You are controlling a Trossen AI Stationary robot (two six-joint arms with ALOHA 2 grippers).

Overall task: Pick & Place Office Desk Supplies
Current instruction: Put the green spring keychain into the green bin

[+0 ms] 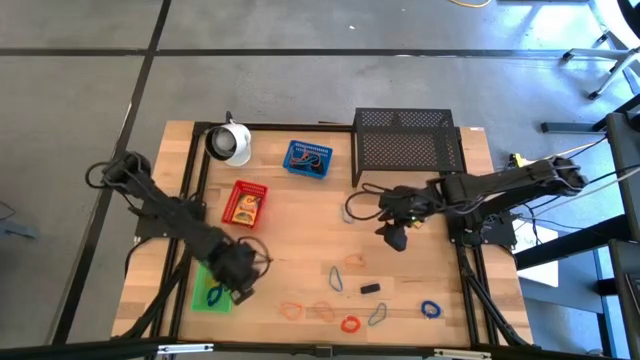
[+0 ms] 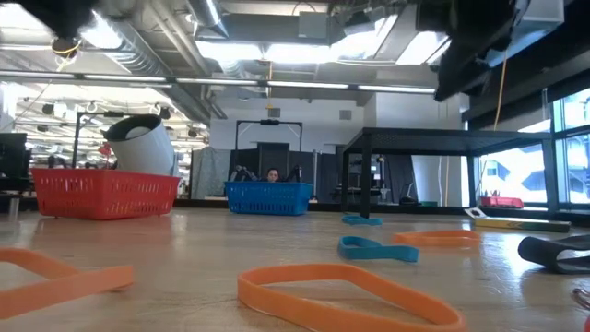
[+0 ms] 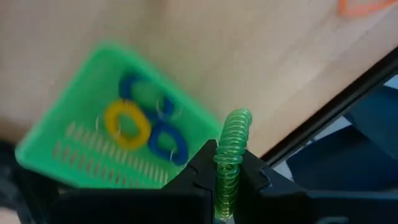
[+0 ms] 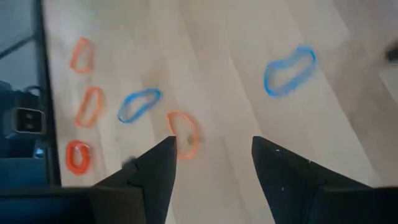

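Note:
My left gripper [image 1: 240, 275] hangs over the right edge of the green tray [image 1: 212, 292] near the table's front left and is shut on a green spiral band loop [image 3: 233, 140]. The tray [image 3: 81, 124] holds blue and yellow spiral loops [image 3: 127, 124]. My right gripper [image 1: 393, 237] is open and empty above the table's middle right; its fingers [image 4: 214, 146] stand over an orange band [image 4: 185, 132]. Several orange, blue and red bands [image 1: 336, 278] and a small black clip [image 1: 370, 288] lie flat on the wood near the front edge. My left gripper pinches the green spiral loop between its two fingers, with the loop squeezed flat in the gap [image 3: 225, 177]. The loop's rounded end [image 3: 237, 121] sticks out past the fingertips. The loop is lifted clear, above the green tray's edge.
A red tray [image 1: 245, 203] and a blue tray [image 1: 307, 159] stand at the middle left and far middle. A white cup-like object [image 1: 230, 142] sits at the far left. A black mesh rack [image 1: 408, 145] stands at the far right. A dark frame rail [image 3: 336, 106] runs along the table's edge.

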